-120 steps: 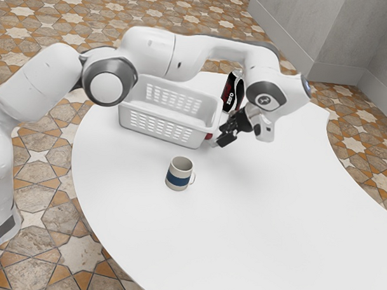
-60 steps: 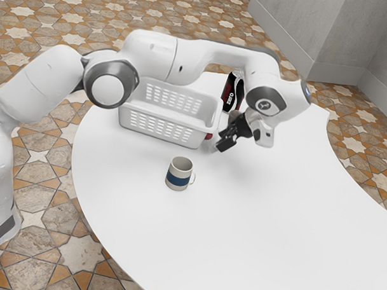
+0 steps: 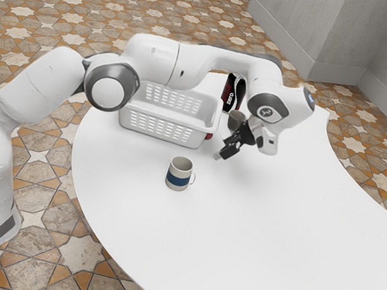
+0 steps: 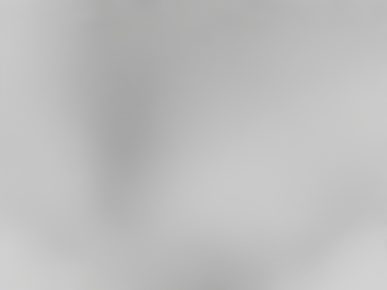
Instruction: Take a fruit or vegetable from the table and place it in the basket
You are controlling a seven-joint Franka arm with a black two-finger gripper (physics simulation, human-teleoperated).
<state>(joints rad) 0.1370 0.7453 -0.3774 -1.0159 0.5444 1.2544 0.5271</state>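
My gripper point(image 3: 225, 152) is low over the table, beyond the basket's corner toward the exterior view's right, tilted toward the exterior view's lower left. Whether it is open or shut cannot be made out. The white basket point(image 3: 195, 127) stands behind the mug, its side walls perforated. A small red thing point(image 3: 209, 136) shows at the basket's near right corner, apart from my gripper and partly hidden; its kind is unclear. In the wrist view a pale grey blurred surface point(image 4: 242, 181) has a darker vertical patch.
A beige mug with a blue band point(image 3: 179, 174) stands in front of the basket on the white table point(image 3: 254, 230). A black bottle marked "zero" point(image 3: 232, 94) is behind my hand, with a small grey-brown cup point(image 3: 236, 119) between them. The arm passes above the basket.
My gripper has moved away from the basket's corner, toward the exterior view's right and slightly downward in that view. The grey-brown cup behind it has come into sight. The red thing has stayed put.
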